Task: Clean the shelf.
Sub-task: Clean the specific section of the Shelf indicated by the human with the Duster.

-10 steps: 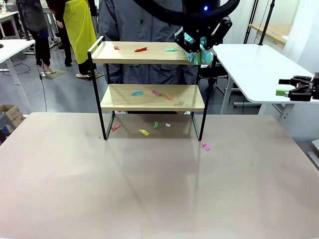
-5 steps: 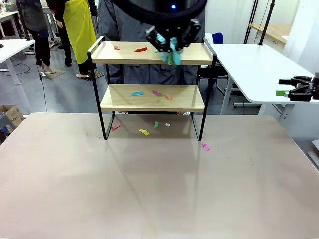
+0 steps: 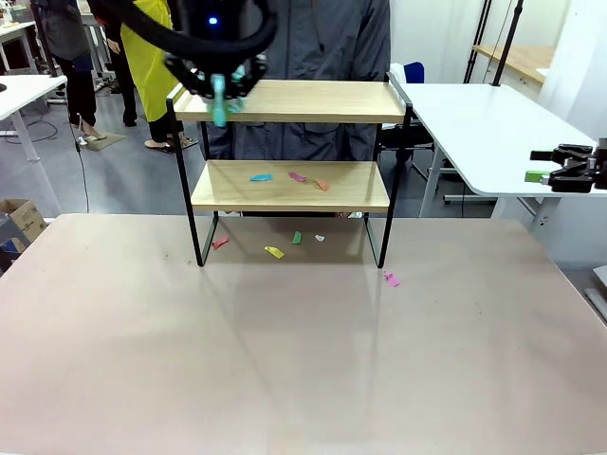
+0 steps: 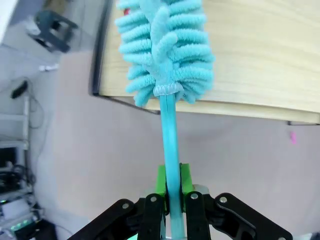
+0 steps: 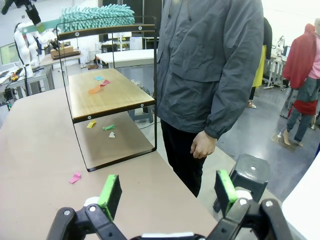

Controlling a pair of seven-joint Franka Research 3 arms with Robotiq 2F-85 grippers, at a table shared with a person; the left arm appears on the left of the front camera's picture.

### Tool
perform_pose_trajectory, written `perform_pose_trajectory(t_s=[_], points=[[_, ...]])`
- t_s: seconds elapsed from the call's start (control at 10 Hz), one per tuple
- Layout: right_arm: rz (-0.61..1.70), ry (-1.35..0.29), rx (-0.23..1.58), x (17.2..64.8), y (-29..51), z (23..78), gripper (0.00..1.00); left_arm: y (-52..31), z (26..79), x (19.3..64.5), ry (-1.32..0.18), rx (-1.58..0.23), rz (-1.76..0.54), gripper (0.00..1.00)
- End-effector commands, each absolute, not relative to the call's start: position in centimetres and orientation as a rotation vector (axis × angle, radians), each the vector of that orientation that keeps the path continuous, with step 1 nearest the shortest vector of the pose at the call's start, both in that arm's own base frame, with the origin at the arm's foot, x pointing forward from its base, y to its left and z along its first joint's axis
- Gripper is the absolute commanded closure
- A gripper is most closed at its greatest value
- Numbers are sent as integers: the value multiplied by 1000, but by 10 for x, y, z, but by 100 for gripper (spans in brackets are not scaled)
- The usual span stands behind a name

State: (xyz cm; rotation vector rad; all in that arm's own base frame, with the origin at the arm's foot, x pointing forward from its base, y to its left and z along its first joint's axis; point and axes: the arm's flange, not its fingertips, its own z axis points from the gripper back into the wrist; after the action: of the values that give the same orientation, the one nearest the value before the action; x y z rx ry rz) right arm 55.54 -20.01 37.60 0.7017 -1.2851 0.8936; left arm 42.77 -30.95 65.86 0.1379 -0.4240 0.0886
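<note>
Left gripper [image 4: 170, 182] (clamping duster [image 4: 167, 50]) hangs above shelf [image 3: 303, 100] corner.

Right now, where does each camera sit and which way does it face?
Front: between the arms, facing across the table at the shelf and person; left gripper at the top board's left end, right gripper at picture right.
Left wrist: above the top board, looking down at the duster; own pads clamp its handle.
Right wrist: off the shelf's end, facing shelf and person; own jaws open.
Shared: both wrist views show the duster at the top board.
</note>
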Motion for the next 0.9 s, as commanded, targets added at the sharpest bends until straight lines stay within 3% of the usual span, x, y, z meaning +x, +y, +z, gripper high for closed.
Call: perform_pose_trajectory(t_s=[0.0,0.3,0.8], points=[[899,-1284,699,555,-198,378,0,-305,661,405,-535,336,64,87],[899,-1284,699,555,-198,378,0,-316,679,389,-633,433,-16,87],[899,-1284,699,555,-198,378,0,-316,684,385,-604,275,-56,87]])
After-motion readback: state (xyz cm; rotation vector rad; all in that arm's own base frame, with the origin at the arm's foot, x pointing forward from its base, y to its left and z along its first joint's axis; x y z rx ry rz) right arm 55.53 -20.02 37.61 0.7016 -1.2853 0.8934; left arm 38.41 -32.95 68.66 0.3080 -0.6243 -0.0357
